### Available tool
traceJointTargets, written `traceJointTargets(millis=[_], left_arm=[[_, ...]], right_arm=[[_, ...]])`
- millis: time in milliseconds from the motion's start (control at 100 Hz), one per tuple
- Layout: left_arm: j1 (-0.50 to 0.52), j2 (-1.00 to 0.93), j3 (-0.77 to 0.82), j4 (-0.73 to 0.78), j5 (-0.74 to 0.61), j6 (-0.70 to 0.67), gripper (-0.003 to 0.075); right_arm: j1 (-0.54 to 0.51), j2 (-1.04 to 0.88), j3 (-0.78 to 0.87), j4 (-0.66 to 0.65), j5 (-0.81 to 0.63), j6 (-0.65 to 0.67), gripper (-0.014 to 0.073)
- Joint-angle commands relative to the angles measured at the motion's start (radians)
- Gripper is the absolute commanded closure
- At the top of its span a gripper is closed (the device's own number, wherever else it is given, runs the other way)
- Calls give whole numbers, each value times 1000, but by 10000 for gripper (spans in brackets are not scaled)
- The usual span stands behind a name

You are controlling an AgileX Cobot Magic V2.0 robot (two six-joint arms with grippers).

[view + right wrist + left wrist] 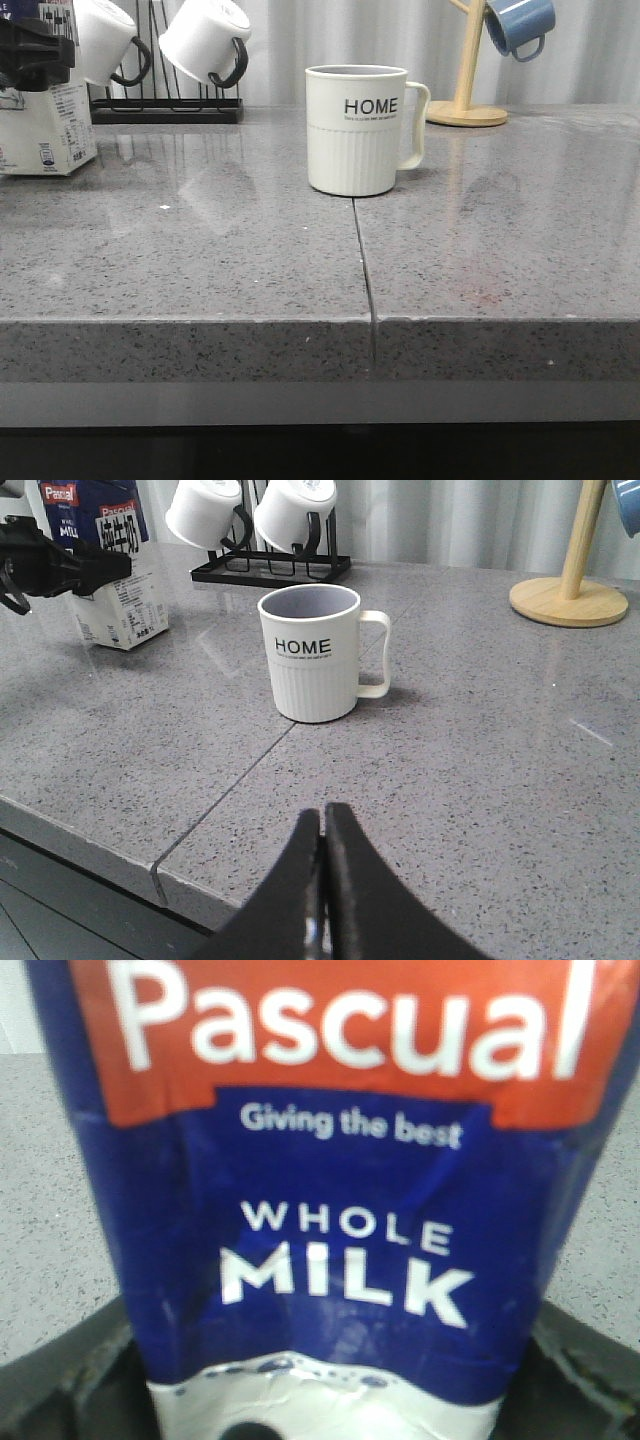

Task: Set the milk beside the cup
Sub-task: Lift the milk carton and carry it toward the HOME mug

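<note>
The milk (45, 130) is a white carton with a dark blue top, standing at the far left of the grey counter. My left gripper (35, 50) is closing on its upper part. In the left wrist view the "WHOLE MILK" face (340, 1210) fills the gap between the dark fingers (70, 1380). The cup (355, 130), a cream ribbed mug marked "HOME", stands mid-counter with its handle to the right, well right of the milk. In the right wrist view my right gripper (323, 815) is shut and empty above the counter's front edge, short of the cup (312, 655).
A black rack (165, 108) holding two white mugs (205, 40) stands behind the milk. At the back right is a wooden mug tree (468, 100) with a blue mug (520, 25). A seam (362, 270) runs from the cup to the counter's front edge.
</note>
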Motion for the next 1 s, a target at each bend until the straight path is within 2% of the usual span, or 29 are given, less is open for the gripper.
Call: traceJointTargets(millis=[0,110,230,540,720,990], left_arm=[[-8,-37,-34,-5,-63,-5,445],[-22,-54,-24,-28,-38,-5,510],[-40,-88,-13,-56,-43,-5,546],[-96,-258,58,-140,-22,31,545],[-190,-307,93,-285,-53,242,545],[-338,-257,78,-353,-156,268,545]], right_arm=[[-1,8,-26,-4,-73,-2,659],[-1,8,-26,-4,-73,-2,659],[-1,8,-26,-4,-73,-2,659],[-1,8,-26,-4,-73,-2,659],[-1,8,-26,-4,-73,-2,659],[-1,8,-26,-4,-73,-2,659]])
